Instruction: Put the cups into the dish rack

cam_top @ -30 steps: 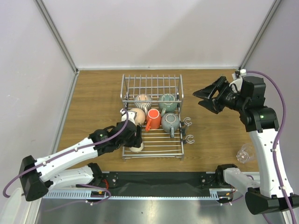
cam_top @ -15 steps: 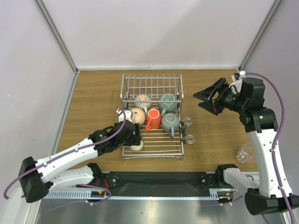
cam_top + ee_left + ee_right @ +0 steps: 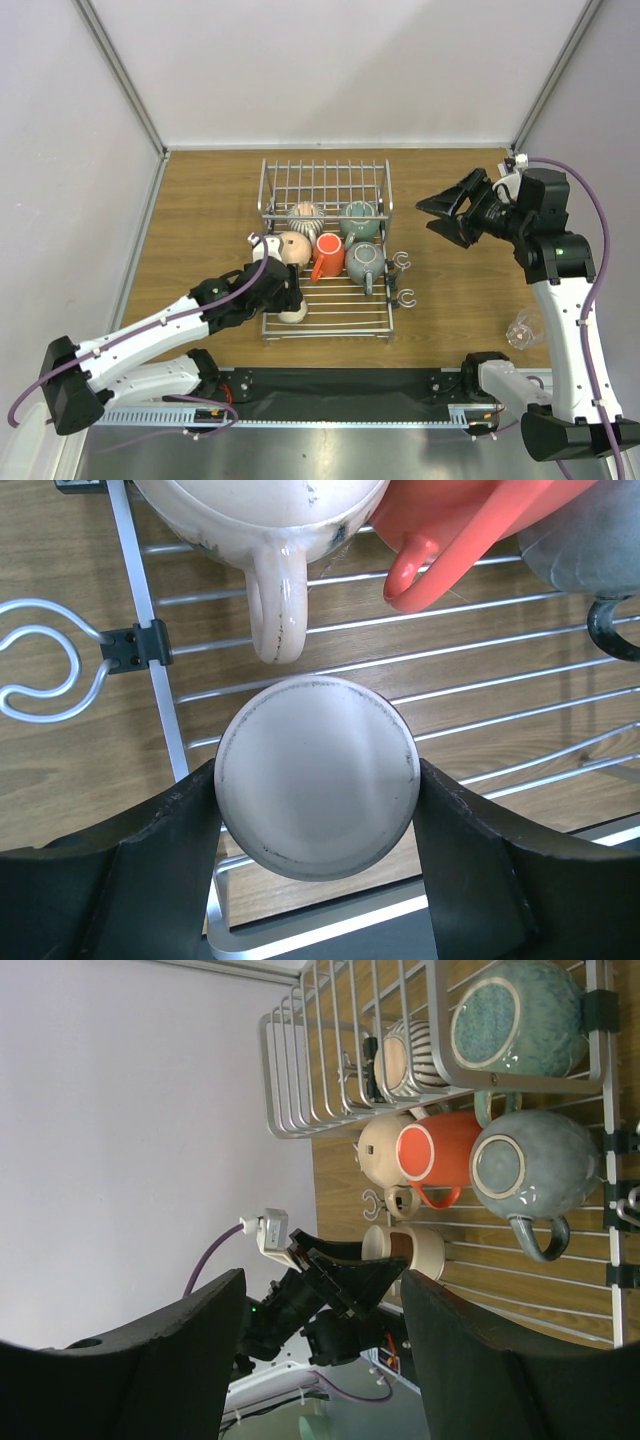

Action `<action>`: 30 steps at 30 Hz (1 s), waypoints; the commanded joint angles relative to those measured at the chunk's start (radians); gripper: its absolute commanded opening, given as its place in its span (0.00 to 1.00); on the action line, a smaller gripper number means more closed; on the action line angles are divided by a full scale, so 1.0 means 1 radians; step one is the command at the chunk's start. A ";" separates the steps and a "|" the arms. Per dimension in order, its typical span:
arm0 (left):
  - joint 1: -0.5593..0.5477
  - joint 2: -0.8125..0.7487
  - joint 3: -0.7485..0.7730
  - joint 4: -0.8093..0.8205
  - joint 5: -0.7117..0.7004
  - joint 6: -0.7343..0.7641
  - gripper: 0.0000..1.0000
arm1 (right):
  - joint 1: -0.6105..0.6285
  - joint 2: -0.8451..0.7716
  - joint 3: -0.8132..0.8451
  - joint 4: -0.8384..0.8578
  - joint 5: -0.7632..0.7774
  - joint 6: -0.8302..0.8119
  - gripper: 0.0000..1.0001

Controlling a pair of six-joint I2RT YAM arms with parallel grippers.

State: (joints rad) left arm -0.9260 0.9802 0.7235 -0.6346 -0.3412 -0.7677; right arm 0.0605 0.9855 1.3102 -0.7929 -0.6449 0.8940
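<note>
Top external view showed the wooden bench carrying the dish rack, whose front left part lay under the left end effector. That end effector was closed to a cup's width on a cream cup turned base-up. In the left wrist view its fingers pressed the cup's wall from both sides. Whether the cup hung over the slats or already sat on them could not be told.

Just ahead of the left end effector stood a beige mug, its handle pointing back at the held cup and nearly touching it. The red-orange cup was ahead and to the right. Farther ahead, by the upright tines, were the ribbed cup and the teal-green cup, with the grey-green mug off to the right.

The right end effector was spread wide and held nothing, hovering well to the right of the rack and facing it. Well behind it, near that arm's base, a clear glass lay on the bench, not yet loaded.

The step in hand looked like setting down the cream cup. The next move probably called for lowering it until the rim rested on the slats, then parting the fingers without nudging the mug handle.
</note>
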 commanded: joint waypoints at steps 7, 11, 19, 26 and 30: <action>0.009 -0.015 -0.009 -0.094 0.062 -0.019 0.65 | -0.028 -0.018 -0.023 0.027 -0.058 -0.010 0.69; 0.009 -0.037 -0.010 -0.088 0.082 -0.012 0.75 | -0.030 -0.018 -0.029 0.026 -0.058 -0.013 0.69; 0.009 -0.018 0.022 -0.089 0.106 0.019 0.83 | -0.031 -0.019 -0.037 0.027 -0.061 -0.017 0.69; 0.009 -0.043 0.033 -0.085 0.123 0.033 0.98 | -0.036 -0.021 -0.048 0.024 -0.059 -0.020 0.69; 0.009 -0.049 0.054 -0.102 0.133 0.042 1.00 | -0.037 -0.018 -0.051 0.024 -0.053 -0.027 0.69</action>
State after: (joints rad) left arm -0.9222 0.9535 0.7246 -0.7219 -0.2253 -0.7502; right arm 0.0284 0.9787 1.2568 -0.7887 -0.6720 0.8852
